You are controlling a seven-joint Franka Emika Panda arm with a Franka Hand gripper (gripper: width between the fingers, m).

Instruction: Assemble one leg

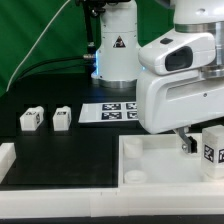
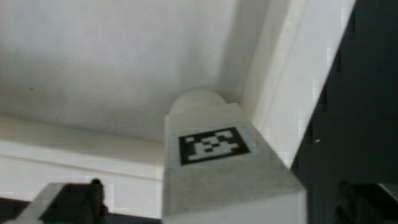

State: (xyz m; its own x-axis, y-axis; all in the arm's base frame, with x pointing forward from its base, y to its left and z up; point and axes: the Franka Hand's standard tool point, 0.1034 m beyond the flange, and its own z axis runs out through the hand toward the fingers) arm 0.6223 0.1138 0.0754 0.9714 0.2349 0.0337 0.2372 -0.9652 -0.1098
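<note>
jaws of the pincer [image 2: 217, 202] are held apart astride the upright leg [image 2: 215, 146], placed in the tray [image 1: 130, 150] at four o'clock of the exterior view, likely for corner seating.

Straddled the leg [image 2: 217, 150] with the gripper [image 2: 222, 205] parted, dark fingers [image 2: 71, 203] clear of both sides. Faced its tag [image 2: 215, 146], with the tray [image 2: 107, 70] beyond the fingertips.

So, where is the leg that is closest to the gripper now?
In the exterior view, the leg is at the far right edge, over the white tray, just to the exterior view's right of the gripper.
</note>
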